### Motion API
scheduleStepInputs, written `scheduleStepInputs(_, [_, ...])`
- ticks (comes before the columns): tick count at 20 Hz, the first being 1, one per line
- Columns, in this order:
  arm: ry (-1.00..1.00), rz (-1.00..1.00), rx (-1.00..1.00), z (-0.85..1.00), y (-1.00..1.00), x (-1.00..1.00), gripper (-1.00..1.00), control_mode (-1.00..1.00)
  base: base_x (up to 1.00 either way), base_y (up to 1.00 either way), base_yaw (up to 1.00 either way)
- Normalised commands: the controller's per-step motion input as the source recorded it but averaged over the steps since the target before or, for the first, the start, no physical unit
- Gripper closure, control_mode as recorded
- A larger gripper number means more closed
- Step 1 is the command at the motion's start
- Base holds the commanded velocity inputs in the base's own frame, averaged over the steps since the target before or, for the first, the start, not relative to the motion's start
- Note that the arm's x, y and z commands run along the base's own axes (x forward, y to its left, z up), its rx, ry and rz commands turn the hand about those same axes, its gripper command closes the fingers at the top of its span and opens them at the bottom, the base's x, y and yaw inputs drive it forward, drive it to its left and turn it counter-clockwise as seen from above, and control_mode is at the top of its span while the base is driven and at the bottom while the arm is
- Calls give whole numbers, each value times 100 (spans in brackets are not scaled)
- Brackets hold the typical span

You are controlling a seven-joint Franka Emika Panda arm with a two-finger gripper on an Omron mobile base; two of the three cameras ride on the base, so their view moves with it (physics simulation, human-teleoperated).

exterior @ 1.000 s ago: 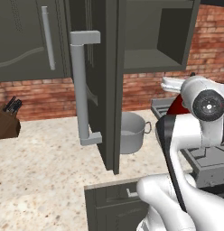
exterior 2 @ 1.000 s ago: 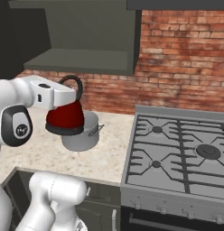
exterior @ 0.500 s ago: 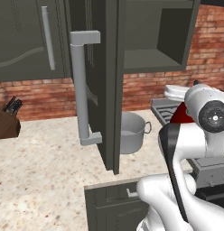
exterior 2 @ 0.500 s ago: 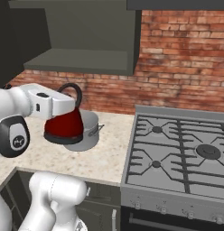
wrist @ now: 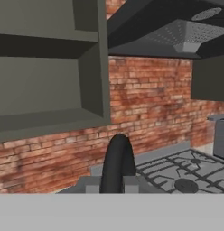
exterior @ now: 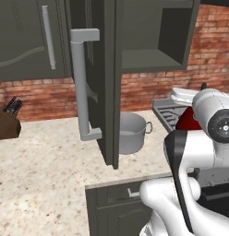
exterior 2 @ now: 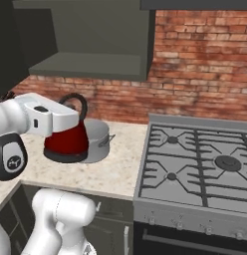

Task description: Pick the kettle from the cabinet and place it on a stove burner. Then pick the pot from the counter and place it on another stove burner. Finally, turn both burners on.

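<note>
Nearest the base: dark base cabinets with short handles, capped by the beige speckled worktop [exterior 2: 110, 169], which ran left to right up to the grey gas cooktop [exterior 2: 195, 164]. Tool [exterior 2: 70, 117] was clamped together on the black loop handle of the red kettle [exterior 2: 65, 142], held in the air above the worktop, just in front of the pot [exterior 2: 98, 142] in the right base view. Hand view looked straight along that handle [wrist: 117, 164], dark arc between the fingertips.

Pot [exterior: 130, 131] sat upright on the worktop, behind the open cabinet door [exterior: 105, 78], near the cooktop's left edge. Door stood swung out toward the camera, long grey bar handle [exterior: 81, 85] vertical on its face. Knife block [exterior: 8, 122] at the far left of the worktop, against the wall.

Stove burners [exterior 2: 227, 162] under black grates, all bare. Knobs along the cooktop's front edge.

Back: red brick wall [exterior 2: 195, 64] behind worktop and cooktop. Open cabinet [exterior 2: 95, 45] above the worktop, shelf bare. Range hood [wrist: 190, 36] over the cooktop in the hand view.
</note>
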Motion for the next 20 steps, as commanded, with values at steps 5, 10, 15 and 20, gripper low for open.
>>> scheduleStepInputs(5, [0,0,0,0,0,0,100,100,-22,-26,-2])
scheduleStepInputs(10, [0,0,0,0,0,0,100,100,-9,-37,-1])
scheduleStepInputs(15, [0,0,0,0,0,0,100,100,-16,-44,0])
scheduleStepInputs(20, [0,0,0,0,0,0,100,100,-58,-51,-5])
